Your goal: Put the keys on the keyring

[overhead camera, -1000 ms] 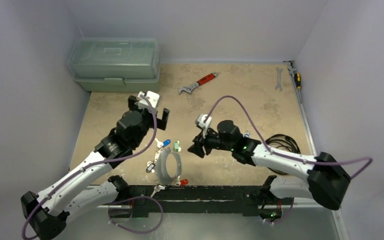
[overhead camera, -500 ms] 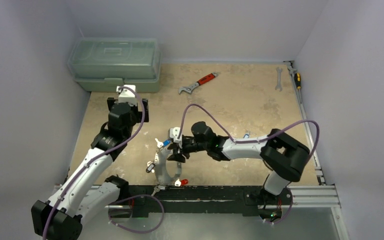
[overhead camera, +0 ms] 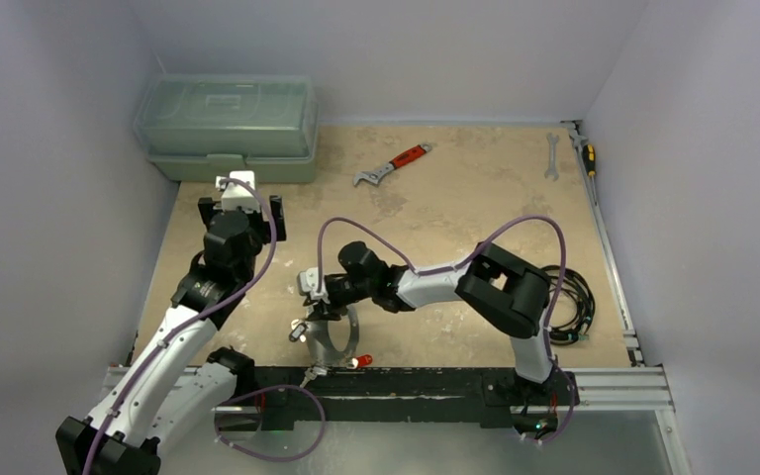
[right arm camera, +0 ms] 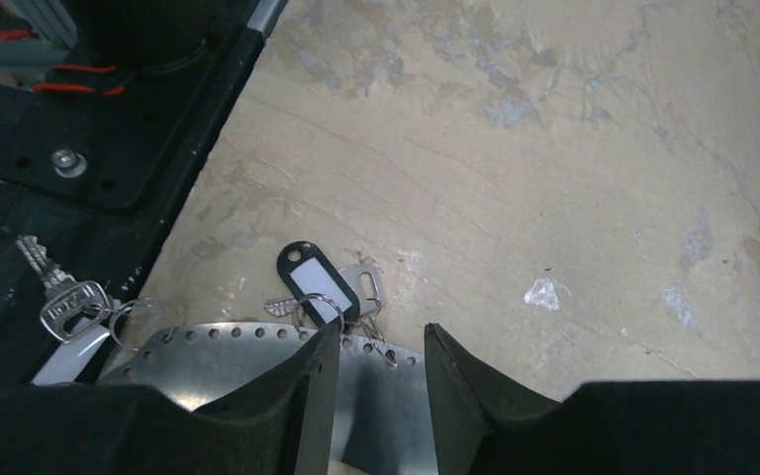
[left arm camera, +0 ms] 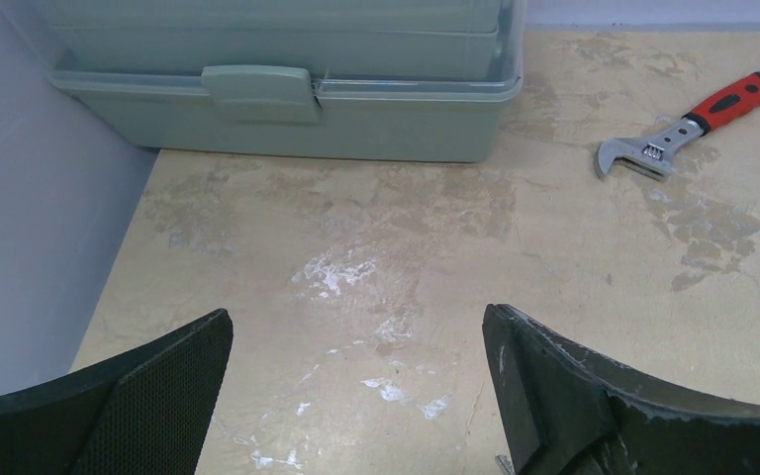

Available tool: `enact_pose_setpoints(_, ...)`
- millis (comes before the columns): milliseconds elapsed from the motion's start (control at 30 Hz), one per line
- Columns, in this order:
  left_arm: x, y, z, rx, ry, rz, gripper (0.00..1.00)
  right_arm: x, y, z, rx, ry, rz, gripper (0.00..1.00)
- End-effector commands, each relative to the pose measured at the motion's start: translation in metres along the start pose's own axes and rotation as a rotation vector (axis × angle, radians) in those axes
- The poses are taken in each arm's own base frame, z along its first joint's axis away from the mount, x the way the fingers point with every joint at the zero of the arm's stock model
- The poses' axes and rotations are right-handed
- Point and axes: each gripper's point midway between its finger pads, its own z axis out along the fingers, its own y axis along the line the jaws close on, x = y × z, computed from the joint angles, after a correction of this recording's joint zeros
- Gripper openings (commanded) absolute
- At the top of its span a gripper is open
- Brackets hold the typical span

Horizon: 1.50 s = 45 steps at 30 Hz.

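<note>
Metal keyring [right arm camera: 220,348] between half-open right tool [right arm camera: 381,336].

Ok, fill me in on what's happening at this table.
The right gripper is down at the keyring, a finger on either side of its metal band. Whether it has a grip yet is unclear. Several keys lie close by, one with a black tag just beyond the fingers. The left gripper hangs open and empty, off to the side near the green toolbox, taking no part right now.
</note>
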Motion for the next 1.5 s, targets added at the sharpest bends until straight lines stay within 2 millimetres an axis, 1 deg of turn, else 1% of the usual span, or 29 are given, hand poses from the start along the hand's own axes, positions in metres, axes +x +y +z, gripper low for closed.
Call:
enact_pose_setpoints(0, -0.008, 0.004, -0.002, -0.012, -0.042, -0.017, 0.96, -0.001, -0.007, 0.013, -0.019, 0.012, -0.073, 0.39)
enact_pose_setpoints(233, -0.009, 0.003, -0.003, 0.001, -0.045, -0.017, 0.96, 0.025, -0.01, 0.023, -0.038, 0.09, -0.079, 0.37)
enact_pose_setpoints(333, -0.009, 0.002, -0.003, 0.006, -0.046, -0.016, 0.96, 0.031, -0.008, 0.023, -0.046, 0.108, -0.078, 0.36)
enact_pose_setpoints(367, -0.01, 0.001, -0.003, 0.01, -0.048, -0.017, 0.96, 0.033, -0.008, 0.024, -0.048, 0.111, -0.078, 0.34)
enact_pose_setpoints(433, -0.009, 0.0, -0.002, 0.013, -0.046, -0.015, 0.95, 0.034, -0.008, 0.024, -0.048, 0.116, -0.078, 0.23)
enact_pose_setpoints(567, -0.01, 0.0, -0.003, 0.014, -0.047, -0.015, 0.95, 0.036, -0.006, 0.025, -0.064, 0.118, -0.069, 0.09)
enact_pose_setpoints(700, -0.009, 0.001, -0.003, 0.013, -0.047, -0.011, 0.95, 0.033, -0.005, 0.024, -0.071, 0.115, -0.069, 0.0)
enact_pose_setpoints(767, -0.01, 0.001, -0.003, 0.014, -0.049, -0.012, 0.95, 0.027, -0.006, 0.022, -0.064, 0.107, -0.077, 0.0)
enact_pose_setpoints(867, -0.011, 0.001, -0.004, 0.015, -0.056, -0.014, 0.95, 0.011, -0.007, 0.014, -0.042, 0.074, -0.089, 0.0)
enact_pose_setpoints(933, -0.012, 0.0, -0.005, 0.025, -0.062, -0.016, 0.95, 0.0, -0.01, 0.007, -0.002, 0.041, -0.096, 0.0)
enact_pose_setpoints(1067, -0.014, -0.005, -0.006, 0.053, -0.07, -0.015, 0.95, -0.011, -0.018, -0.009, 0.106, 0.005, -0.089, 0.0)
enact_pose_setpoints(1133, -0.013, -0.008, -0.006, 0.072, -0.073, -0.015, 0.95, -0.009, -0.024, -0.016, 0.161, 0.009, -0.07, 0.0)
enact_pose_setpoints(1300, -0.009, -0.012, -0.003, 0.087, -0.054, -0.004, 0.95, 0.016, -0.032, -0.035, 0.25, 0.041, -0.008, 0.0)
enact_pose_setpoints(1400, -0.007, -0.014, -0.001, 0.093, -0.046, 0.002, 0.95, 0.029, -0.035, -0.038, 0.283, 0.082, 0.025, 0.0)
enact_pose_setpoints(1467, -0.005, -0.015, 0.0, 0.096, -0.04, 0.006, 0.94, 0.038, -0.038, -0.039, 0.311, 0.113, 0.044, 0.03)
